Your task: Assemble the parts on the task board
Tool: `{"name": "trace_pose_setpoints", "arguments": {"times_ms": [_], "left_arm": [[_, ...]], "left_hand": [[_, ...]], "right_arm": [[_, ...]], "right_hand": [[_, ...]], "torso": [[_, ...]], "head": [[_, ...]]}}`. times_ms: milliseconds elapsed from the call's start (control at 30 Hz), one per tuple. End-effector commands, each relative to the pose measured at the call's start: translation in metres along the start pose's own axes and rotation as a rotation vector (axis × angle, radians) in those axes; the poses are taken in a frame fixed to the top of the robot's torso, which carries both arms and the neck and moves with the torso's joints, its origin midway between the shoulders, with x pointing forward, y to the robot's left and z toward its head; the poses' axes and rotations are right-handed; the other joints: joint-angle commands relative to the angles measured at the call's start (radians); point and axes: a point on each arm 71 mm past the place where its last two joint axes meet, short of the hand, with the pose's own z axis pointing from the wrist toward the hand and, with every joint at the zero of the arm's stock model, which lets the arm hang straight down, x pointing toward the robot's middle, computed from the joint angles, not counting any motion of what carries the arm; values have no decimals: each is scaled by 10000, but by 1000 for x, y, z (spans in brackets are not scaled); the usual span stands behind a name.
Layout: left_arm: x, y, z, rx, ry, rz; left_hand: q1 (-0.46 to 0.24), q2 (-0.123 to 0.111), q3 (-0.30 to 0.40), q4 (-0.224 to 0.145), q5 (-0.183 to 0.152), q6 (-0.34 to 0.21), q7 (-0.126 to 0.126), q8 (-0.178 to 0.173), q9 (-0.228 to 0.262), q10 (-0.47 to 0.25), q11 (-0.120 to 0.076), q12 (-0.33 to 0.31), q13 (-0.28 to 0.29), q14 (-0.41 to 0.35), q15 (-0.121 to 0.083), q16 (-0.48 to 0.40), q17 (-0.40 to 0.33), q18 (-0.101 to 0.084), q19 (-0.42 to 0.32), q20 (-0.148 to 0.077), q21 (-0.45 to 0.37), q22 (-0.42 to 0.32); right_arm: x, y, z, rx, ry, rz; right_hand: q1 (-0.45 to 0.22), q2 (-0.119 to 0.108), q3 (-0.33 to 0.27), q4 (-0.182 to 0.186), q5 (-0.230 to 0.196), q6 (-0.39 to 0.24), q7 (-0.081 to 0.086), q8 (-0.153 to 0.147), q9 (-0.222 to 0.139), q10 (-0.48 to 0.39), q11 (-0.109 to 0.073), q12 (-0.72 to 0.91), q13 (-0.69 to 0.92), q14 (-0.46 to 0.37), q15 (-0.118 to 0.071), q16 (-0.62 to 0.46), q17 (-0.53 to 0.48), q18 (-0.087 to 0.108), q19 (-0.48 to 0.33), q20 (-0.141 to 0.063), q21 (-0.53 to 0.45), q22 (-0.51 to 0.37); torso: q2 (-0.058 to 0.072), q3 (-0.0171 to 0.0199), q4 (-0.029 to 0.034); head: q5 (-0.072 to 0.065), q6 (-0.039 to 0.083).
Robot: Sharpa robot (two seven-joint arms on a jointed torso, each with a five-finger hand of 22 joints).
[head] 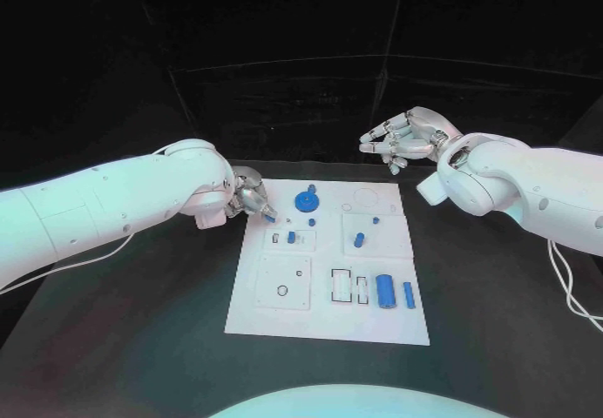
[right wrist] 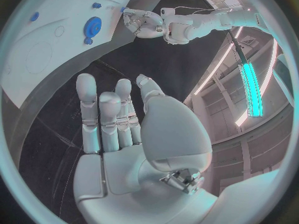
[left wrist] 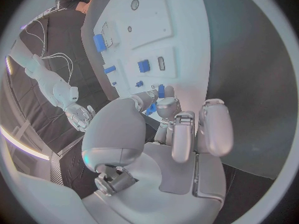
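Nearest the robot, the board [head: 329, 313] lies flat on the black table [head: 151, 331], its long axis running away from the body. Two blue cylinders [head: 386, 292] lie side by side near the board's near right corner, pointing lengthwise along it. Mid-board, small blue pegs [head: 358, 239] sit in recesses, too small to read clearly. Further on, a blue gear [head: 307, 201] lies flat. At the far left edge the left hand [head: 247, 202] curls over a small blue part [left wrist: 161, 91], which is mostly hidden by the fingers, so the grip is hard to confirm. Beyond the board, the right hand [head: 403, 135] hovers, fingers partly curled, holding nothing.
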Motion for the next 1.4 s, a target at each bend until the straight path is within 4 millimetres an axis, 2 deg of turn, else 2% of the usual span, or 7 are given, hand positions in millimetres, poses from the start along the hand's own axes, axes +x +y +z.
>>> {"name": "trace_pose_setpoints", "arguments": {"times_ms": [33,233,433,800,1067,1267,1400], "left_arm": [[6,1,-5,289,-618,-432],[23,5,-9,378,-783,-257],[35,4,-8,424,-635,-129],[43,2,-7,298,-347,11],[45,3,-7,89,-197,190],[45,4,-7,44,-142,282],[46,4,-8,26,-116,315]], "left_hand": [[-96,26,1459,-1382,57,61,0,65,-14,71,-31,-9,-20,1039,27,31,2634,85,19,9,14,-7],[-122,6,1488,-1407,70,75,-6,80,-15,79,-36,-15,-29,1039,22,31,2634,87,19,4,8,-14],[-143,-8,1503,-1420,74,87,-10,89,-16,83,-40,-23,-41,1039,19,31,2634,87,21,2,9,-13],[-264,-64,1582,-1480,204,138,-32,129,-32,132,-59,-19,-34,1039,3,31,2634,84,32,-13,17,1],[-494,-143,1696,-1593,719,213,-71,230,-49,182,-93,-63,-87,1039,-25,31,2634,74,53,-40,43,49],[-709,-258,1647,-1689,1759,282,-114,367,-40,257,-135,-126,-186,1039,-55,31,2634,54,89,-70,110,150],[-745,-266,1626,-1718,1942,295,-125,399,-42,281,-146,-137,-204,1039,-62,31,2634,49,99,-77,127,177]], "right_arm": [[-1,1,0,-42,46,-15],[-1,1,0,-34,42,-18],[-1,1,0,-30,52,-18],[-1,0,0,-25,54,-18],[-1,0,0,-21,45,-19],[-1,0,0,-21,48,-19],[-1,0,0,-23,53,-19]], "right_hand": [[61,44,-5,38,27,-46,-9,64,7,46,8,49,7,40,-11,58,9,154,7,-24,40,13],[61,44,-5,38,27,-46,-9,64,7,46,8,49,7,40,-11,58,9,154,7,-24,40,13],[61,44,-5,38,27,-46,-9,64,7,46,8,49,7,40,-11,58,9,154,7,-24,40,13],[61,44,-5,38,27,-46,-9,64,7,46,8,49,7,40,-11,58,9,154,7,-24,40,13],[61,44,-5,38,27,-46,-9,64,7,46,8,49,7,40,-11,58,9,154,7,-24,40,13],[61,44,-5,38,27,-46,-9,64,7,46,8,49,7,40,-11,58,9,154,7,-24,40,13],[61,44,-5,38,27,-46,-9,64,7,46,8,49,7,40,-11,58,9,154,7,-24,40,13]], "torso": [[-5,1,7],[9,-13,-11],[26,-4,-40],[33,1,-32],[24,5,-35],[23,-5,-27],[17,2,-26]], "head": [[10,-13],[53,-23],[95,-17],[77,-68],[74,-91],[75,-69],[82,-76]]}}
